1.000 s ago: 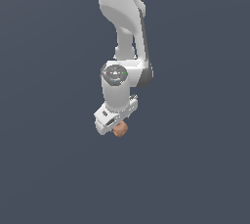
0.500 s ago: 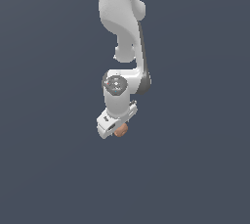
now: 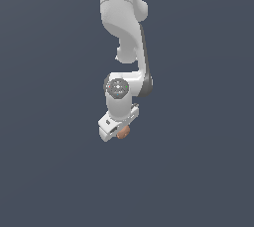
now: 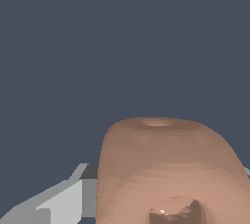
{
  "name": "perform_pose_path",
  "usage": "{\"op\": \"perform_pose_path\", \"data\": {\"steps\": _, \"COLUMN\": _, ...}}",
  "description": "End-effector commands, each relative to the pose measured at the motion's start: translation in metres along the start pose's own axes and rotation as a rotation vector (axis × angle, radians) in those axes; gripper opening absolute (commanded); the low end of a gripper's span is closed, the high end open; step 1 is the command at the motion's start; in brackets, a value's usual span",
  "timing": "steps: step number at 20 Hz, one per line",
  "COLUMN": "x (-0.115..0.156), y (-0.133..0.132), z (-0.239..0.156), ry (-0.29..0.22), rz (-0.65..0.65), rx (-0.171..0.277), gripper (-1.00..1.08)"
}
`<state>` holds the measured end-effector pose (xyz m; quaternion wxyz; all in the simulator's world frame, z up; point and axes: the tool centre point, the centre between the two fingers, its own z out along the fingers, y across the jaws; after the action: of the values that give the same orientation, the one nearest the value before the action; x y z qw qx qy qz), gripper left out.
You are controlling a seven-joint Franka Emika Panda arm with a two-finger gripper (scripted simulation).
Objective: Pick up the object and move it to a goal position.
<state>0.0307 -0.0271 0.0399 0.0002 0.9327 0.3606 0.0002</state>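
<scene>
The object [image 3: 123, 132] is a small terracotta-orange lump with dimpled faces. It sits at the tip of my white gripper [image 3: 118, 130], resting on the dark grey ground in the exterior view. In the wrist view the object [image 4: 166, 169] fills the near field, with a dimple on its near face and a grey finger [image 4: 63, 201] pressed beside it. The gripper is shut on the object. The other finger is mostly hidden behind the lump.
The white arm [image 3: 124, 28] reaches down from the top of the exterior view. Plain dark grey ground [image 3: 49, 171] lies all around. No other objects or goal marker show.
The arm has lowered and the gripper has moved slightly down over the object in the exterior view. The object has stayed in place.
</scene>
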Motion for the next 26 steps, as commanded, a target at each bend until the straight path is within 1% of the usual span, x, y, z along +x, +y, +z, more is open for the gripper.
{"op": "perform_pose_path", "data": {"steps": 1, "x": 0.000, "y": 0.000, "z": 0.000, "ry": 0.000, "rz": 0.000, "rx": 0.001, "gripper": -1.00}}
{"op": "perform_pose_path", "data": {"steps": 7, "x": -0.001, "y": 0.002, "z": 0.000, "ry": 0.000, "rz": 0.000, "rx": 0.000, "gripper": -1.00}}
{"op": "perform_pose_path", "data": {"steps": 11, "x": -0.009, "y": 0.013, "z": -0.001, "ry": 0.000, "rz": 0.000, "rx": 0.000, "gripper": -1.00}}
{"op": "perform_pose_path", "data": {"steps": 15, "x": -0.024, "y": 0.035, "z": -0.003, "ry": 0.000, "rz": 0.000, "rx": 0.000, "gripper": -1.00}}
{"op": "perform_pose_path", "data": {"steps": 22, "x": -0.060, "y": 0.089, "z": -0.007, "ry": 0.000, "rz": 0.000, "rx": 0.000, "gripper": -1.00}}
{"op": "perform_pose_path", "data": {"steps": 26, "x": -0.073, "y": 0.111, "z": -0.009, "ry": 0.000, "rz": 0.000, "rx": 0.000, "gripper": -1.00}}
